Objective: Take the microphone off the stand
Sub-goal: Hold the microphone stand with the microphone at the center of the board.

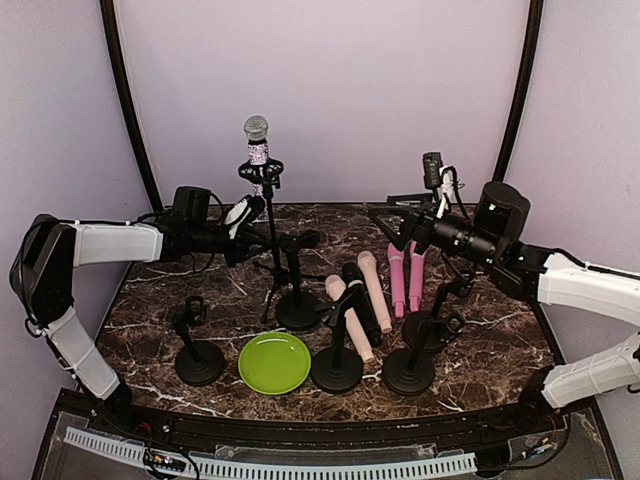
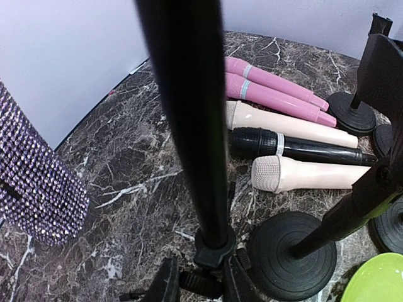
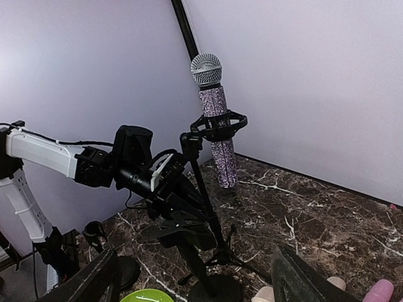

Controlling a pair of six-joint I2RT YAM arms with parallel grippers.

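The microphone (image 1: 257,142), glittery purple with a silver mesh head, stands upright in the black clip of a tall tripod stand (image 1: 273,232) at the back of the table. It also shows in the right wrist view as the microphone (image 3: 215,119) on the stand (image 3: 205,189). My left gripper (image 1: 262,238) is shut on the stand's pole below the clip. In its own view the pole (image 2: 189,126) runs between the left gripper (image 2: 201,286) fingers, with the microphone (image 2: 38,189) body at the left. My right gripper (image 1: 397,230) hovers open to the right, facing the stand; the right gripper (image 3: 195,283) holds nothing.
Two pink microphones (image 1: 405,275), beige ones (image 1: 375,290) and a black one (image 1: 362,300) lie on the marble table (image 1: 500,320). Several short round-based stands (image 1: 199,360) surround a green plate (image 1: 274,362). Purple walls close off the back and sides.
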